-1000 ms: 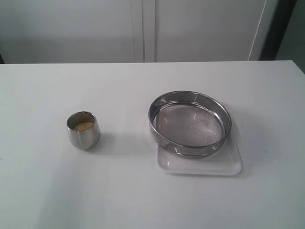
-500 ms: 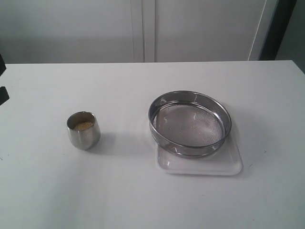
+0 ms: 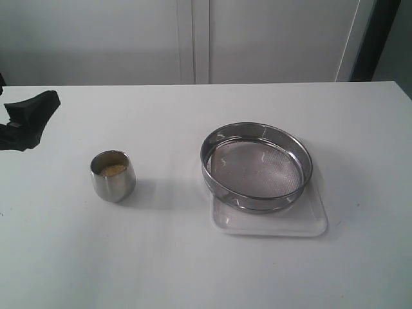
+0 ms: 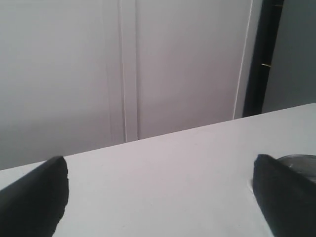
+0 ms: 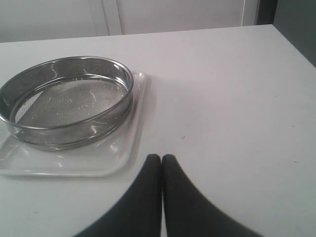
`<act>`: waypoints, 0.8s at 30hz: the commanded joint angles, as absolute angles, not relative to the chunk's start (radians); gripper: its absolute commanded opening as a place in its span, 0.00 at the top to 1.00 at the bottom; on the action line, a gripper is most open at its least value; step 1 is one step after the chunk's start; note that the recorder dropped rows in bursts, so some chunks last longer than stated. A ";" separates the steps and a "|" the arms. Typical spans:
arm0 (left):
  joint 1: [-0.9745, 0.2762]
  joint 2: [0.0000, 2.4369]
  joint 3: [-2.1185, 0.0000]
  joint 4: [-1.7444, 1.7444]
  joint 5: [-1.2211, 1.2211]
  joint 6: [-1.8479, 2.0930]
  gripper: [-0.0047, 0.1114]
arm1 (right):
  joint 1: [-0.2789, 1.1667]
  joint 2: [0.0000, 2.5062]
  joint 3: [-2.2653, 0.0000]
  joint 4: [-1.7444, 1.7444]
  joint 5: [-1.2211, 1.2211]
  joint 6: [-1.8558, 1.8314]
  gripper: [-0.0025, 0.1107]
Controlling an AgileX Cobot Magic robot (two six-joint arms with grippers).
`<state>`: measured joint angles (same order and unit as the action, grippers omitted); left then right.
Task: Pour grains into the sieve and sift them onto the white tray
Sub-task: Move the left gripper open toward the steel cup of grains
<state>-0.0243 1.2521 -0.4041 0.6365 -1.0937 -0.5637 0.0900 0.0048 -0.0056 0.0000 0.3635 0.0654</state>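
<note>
Grains in one cup, one sieve, one white tray

- The sieve sits on the white tray, toward its rear; a strip of the tray lies before the sieve.
- The tray rests on the table.
- A cup stands left of the sieve, well apart from it.
- The grains lie in the cup.
- The left gripper is farther left of the sieve, left of the cup, seemingly above the table.
</note>
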 commanded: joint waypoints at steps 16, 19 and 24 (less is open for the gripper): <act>-0.082 1.478 -0.481 0.745 -1.221 -0.509 0.06 | 0.092 0.000 0.000 0.000 0.350 0.065 0.98; -0.116 1.510 -0.508 0.745 -1.204 -0.489 0.06 | 0.092 0.000 0.000 0.000 0.350 0.065 0.98; -0.133 1.570 -0.545 0.742 -1.171 -0.492 0.06 | 0.092 0.000 0.000 0.000 0.350 0.065 0.98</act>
<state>-0.1264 1.5430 -0.5290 0.7393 -1.1823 -0.4921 0.0900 0.0048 -0.0056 0.0000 0.3635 0.0654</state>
